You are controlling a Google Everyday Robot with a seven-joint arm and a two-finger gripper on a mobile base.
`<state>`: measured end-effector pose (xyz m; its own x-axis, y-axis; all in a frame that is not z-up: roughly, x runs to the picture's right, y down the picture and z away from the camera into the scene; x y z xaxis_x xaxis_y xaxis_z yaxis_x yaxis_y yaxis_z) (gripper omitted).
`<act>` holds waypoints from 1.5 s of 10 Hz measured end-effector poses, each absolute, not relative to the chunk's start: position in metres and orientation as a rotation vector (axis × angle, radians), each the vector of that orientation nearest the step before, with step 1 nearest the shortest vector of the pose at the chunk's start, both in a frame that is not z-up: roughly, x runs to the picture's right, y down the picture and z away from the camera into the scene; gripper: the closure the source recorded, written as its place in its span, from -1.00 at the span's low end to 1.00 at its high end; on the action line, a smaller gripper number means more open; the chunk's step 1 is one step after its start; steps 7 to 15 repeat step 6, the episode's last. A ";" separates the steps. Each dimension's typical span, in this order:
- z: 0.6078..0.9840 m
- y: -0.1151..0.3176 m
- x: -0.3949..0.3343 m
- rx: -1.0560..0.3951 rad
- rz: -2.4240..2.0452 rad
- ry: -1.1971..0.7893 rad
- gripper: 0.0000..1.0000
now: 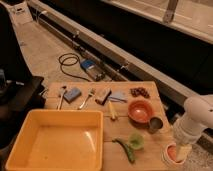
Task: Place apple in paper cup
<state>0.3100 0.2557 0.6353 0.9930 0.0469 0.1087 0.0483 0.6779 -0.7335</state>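
The white paper cup (166, 160) stands at the table's front right corner. The apple (173, 154), pale with a reddish-pink blush, sits in the cup. My gripper (182, 150) hangs from the white arm (196, 120) directly over the right side of the cup. The arm hides the cup's right rim.
A large yellow bin (55, 142) fills the front left. An orange bowl (140, 110), a grey metal cup (155, 124), a green pear-like fruit (135, 141) and a green pod lie near the cup. Utensils, a sponge and grapes (139, 92) lie along the back of the wooden table (115, 135).
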 end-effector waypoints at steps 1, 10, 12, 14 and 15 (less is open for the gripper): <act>0.634 0.250 0.310 -0.819 -0.013 -0.115 -0.39; 0.648 0.190 0.300 -0.734 -0.094 -0.123 -0.39; 0.648 0.190 0.300 -0.734 -0.094 -0.123 -0.39; 0.648 0.190 0.300 -0.734 -0.094 -0.123 -0.39; 0.648 0.190 0.300 -0.734 -0.094 -0.123 -0.39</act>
